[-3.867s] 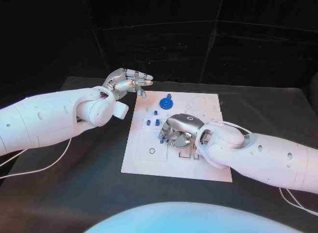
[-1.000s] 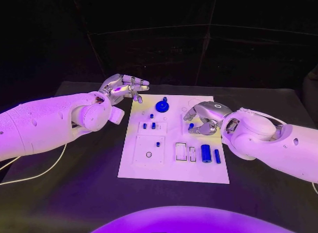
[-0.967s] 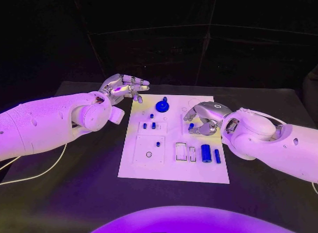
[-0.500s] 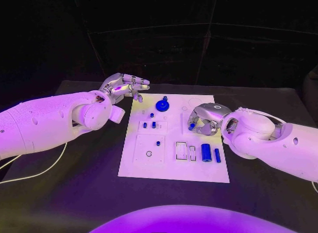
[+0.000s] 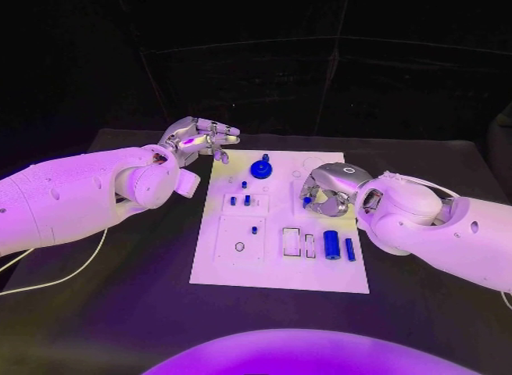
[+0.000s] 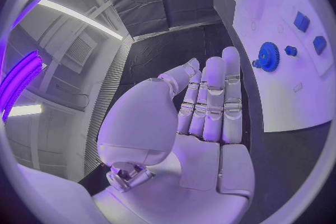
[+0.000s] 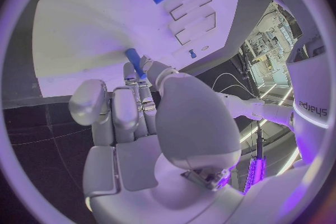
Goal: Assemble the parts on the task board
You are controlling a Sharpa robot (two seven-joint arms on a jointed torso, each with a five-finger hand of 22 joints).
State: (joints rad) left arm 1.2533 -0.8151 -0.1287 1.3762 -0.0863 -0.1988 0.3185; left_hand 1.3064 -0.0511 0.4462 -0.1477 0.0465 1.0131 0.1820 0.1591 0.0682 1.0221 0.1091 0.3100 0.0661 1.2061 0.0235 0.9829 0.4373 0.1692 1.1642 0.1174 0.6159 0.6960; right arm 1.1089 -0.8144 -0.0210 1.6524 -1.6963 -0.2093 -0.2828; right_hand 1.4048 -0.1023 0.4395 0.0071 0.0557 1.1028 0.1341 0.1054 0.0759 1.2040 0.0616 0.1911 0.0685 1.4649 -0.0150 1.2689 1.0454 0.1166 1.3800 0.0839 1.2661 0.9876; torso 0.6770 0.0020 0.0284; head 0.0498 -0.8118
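So I'm mid-assembly here. My right hand [image 5: 327, 190] hangs over the right side of the white board [image 5: 281, 269], around 3 o'clock from the board's middle, and it's pinching a small blue peg [image 7: 134, 61] between thumb and fingertips. The right wrist view shows it best: the peg sticks out past the fingers [image 7: 133, 81] toward the board, apparently clear of the surface, though I can't be sure.

My left hand [image 5: 199, 136] is parked off the board's far-left corner, about 11 o'clock, over the desk [image 5: 120, 312]. Fingers are loosely curled in the head view, straight and side by side in its own wrist view, and there's nothing in it.

On the board: the blue gear [image 5: 261, 166] stands near the far edge at 12 o'clock. A few little blue pegs [image 5: 245, 201] stand just left of centre. A fat blue cylinder [image 5: 331, 244] and a thin blue rod [image 5: 349, 249] lie side by side at roughly 4 o'clock, right next to two empty rectangular slots [image 5: 291, 242].

My read is this is the carry step, with the peg in hand and not yet seated. Next move needs me to pick the matching hole, line the peg up straight over it, and come down gently. The pinch looks shallow, so a tilted approach could knock it loose.
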